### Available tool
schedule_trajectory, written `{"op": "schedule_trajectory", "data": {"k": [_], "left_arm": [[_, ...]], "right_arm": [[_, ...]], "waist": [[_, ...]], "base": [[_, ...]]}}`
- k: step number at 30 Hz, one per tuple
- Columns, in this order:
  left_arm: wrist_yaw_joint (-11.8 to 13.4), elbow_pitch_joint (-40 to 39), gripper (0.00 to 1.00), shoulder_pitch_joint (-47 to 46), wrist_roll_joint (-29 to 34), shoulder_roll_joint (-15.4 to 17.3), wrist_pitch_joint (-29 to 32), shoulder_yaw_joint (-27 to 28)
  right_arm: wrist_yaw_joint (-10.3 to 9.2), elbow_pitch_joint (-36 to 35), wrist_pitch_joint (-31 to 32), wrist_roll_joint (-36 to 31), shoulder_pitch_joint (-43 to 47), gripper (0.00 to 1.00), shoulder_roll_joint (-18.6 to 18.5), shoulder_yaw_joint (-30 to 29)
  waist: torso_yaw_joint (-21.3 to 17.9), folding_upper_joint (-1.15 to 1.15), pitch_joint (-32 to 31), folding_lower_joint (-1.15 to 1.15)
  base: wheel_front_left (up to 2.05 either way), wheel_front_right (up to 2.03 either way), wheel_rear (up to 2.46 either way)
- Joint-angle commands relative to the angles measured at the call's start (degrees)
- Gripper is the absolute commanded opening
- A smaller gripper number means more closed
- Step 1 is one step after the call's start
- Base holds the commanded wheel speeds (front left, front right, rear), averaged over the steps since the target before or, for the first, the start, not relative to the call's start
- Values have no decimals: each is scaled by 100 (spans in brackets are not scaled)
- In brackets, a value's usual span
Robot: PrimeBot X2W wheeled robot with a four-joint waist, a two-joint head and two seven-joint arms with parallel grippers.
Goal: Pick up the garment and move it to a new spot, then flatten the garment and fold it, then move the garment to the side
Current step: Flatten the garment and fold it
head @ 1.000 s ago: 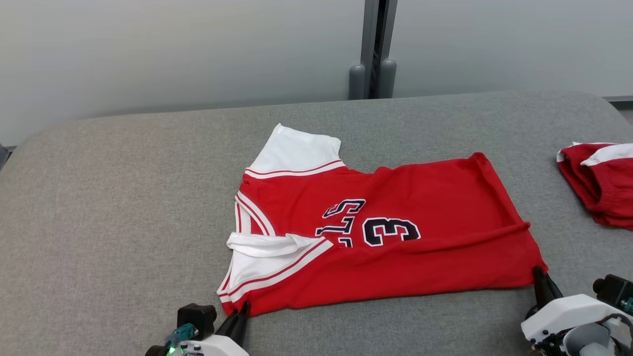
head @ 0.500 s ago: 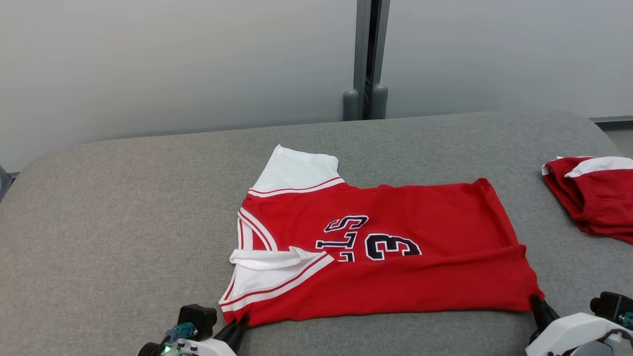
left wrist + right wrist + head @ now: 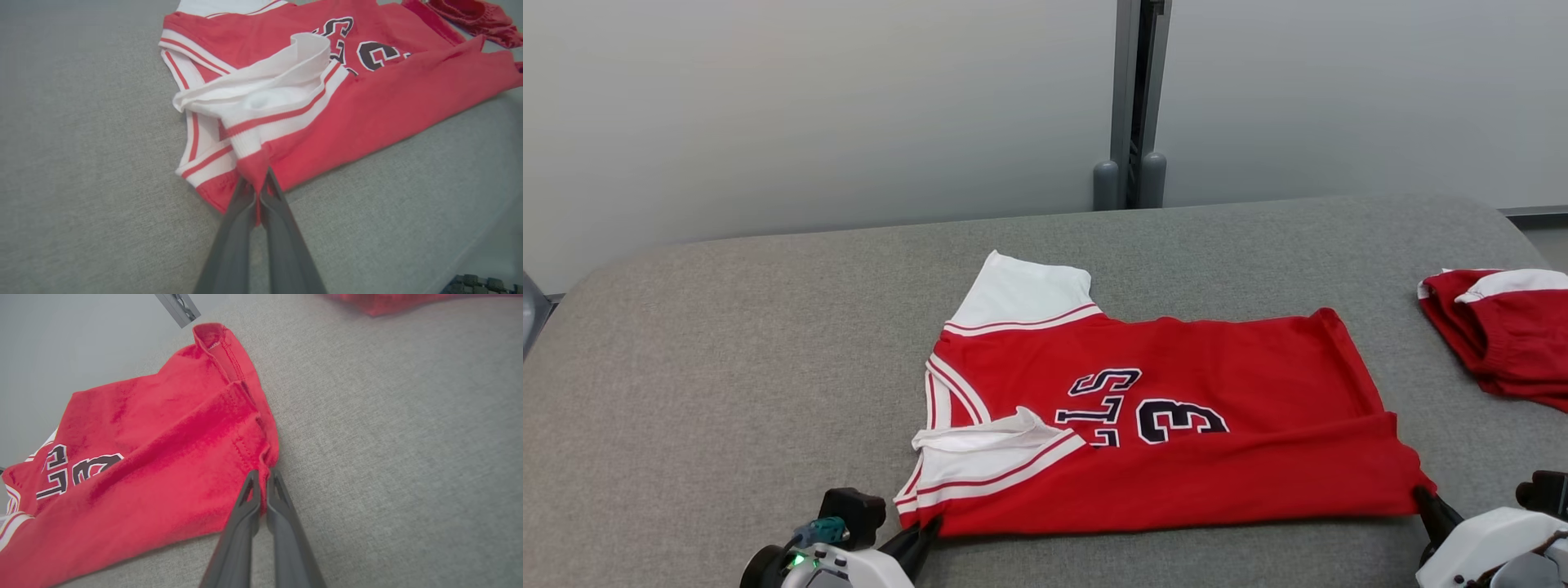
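The garment (image 3: pixel 1176 425) is a red jersey with white sleeves and dark numbers, lying folded lengthwise on the grey table (image 3: pixel 727 367). My left gripper (image 3: pixel 929 529) is shut on its near left corner by the white striped sleeve; the left wrist view shows red cloth (image 3: pixel 286 122) pinched between the fingers of that gripper (image 3: pixel 259 185). My right gripper (image 3: pixel 1423 496) is shut on the near right hem corner, and in the right wrist view the hem (image 3: pixel 249 445) is clamped at that gripper's tips (image 3: pixel 261 475).
A second red and white garment (image 3: pixel 1503 327) lies bunched at the table's right edge. A grey wall with a vertical post (image 3: pixel 1131 98) stands behind the table. Bare grey cloth surface lies to the left of the jersey and beyond it.
The head camera has tilted, so the whole picture sits lower. Both grippers still hold the jersey's near corners; the near edge looks pulled slightly toward me and straighter.
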Motion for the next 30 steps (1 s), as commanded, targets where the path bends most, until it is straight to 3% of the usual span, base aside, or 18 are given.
{"op": "schedule_trajectory", "data": {"k": [1, 16, 23, 30], "left_arm": [[-2, -78, 0, 61, -39, 77, 48, -16], [10, -1363, 0, 497, -338, 837, 1333, -209], [38, -2115, 0, 795, -475, 1312, 2033, -285], [198, -2841, 0, 1117, -670, 1694, 2546, -261]], "right_arm": [[-2, -21, 38, 54, -35, 0, -83, 23], [-2, -259, 931, 393, -38, 0, -397, 463], [-1, -641, 1675, 646, 153, 0, -680, 582], [-2, -958, 2173, 688, 373, 0, -966, 487]], "waist": [[-2, 0, -7, 0], [-66, 0, -118, 0], [-42, 0, -134, 0], [-38, 0, -139, 0]], "base": [[0, 0, 0], [0, 0, 0], [0, 0, 0], [0, 0, 0]]}}
